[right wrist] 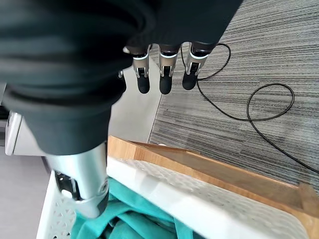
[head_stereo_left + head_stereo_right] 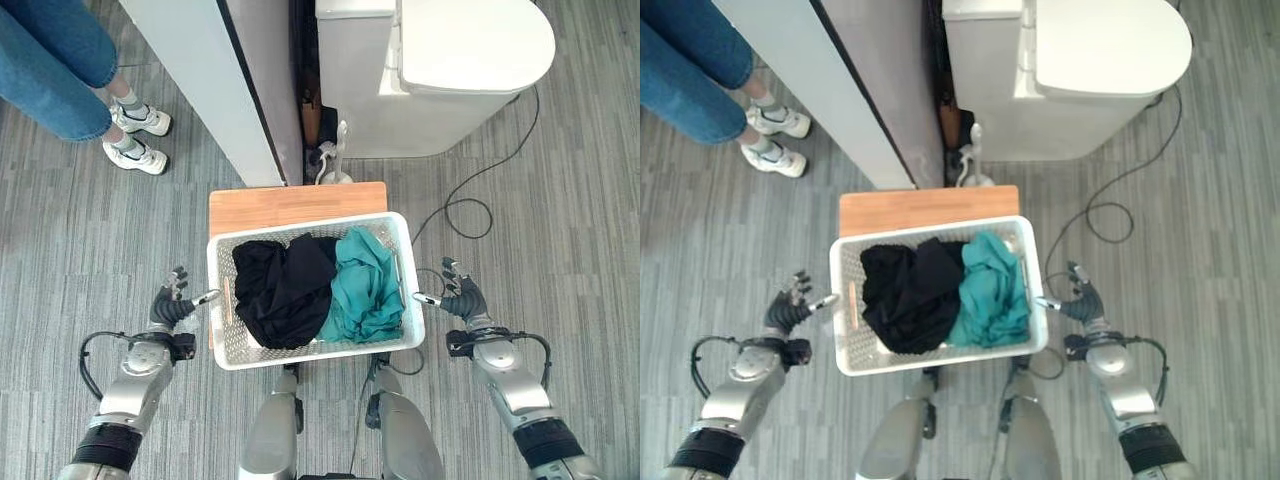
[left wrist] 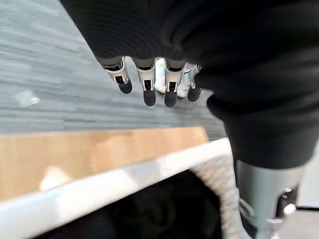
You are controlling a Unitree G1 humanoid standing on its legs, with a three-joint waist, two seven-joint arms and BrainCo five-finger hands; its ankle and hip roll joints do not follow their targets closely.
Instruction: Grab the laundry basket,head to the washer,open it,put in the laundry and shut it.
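A small wooden table [image 2: 290, 206] on grey floor [image 2: 560, 200] carries a white laundry basket [image 2: 222, 330].

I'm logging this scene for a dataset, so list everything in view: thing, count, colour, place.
laundry basket: one, white, on the wooden stand
black clothing: one heap, left side of the basket
teal clothing: one heap, right side of the basket
wooden stand: one, light brown, under the basket
toilet: one, white, beyond the stand
cable: one, black, on the floor
person: one, blue jeans, white shoes, far left
left hand: open, beside the basket's left rim
right hand: open, beside the basket's right rim
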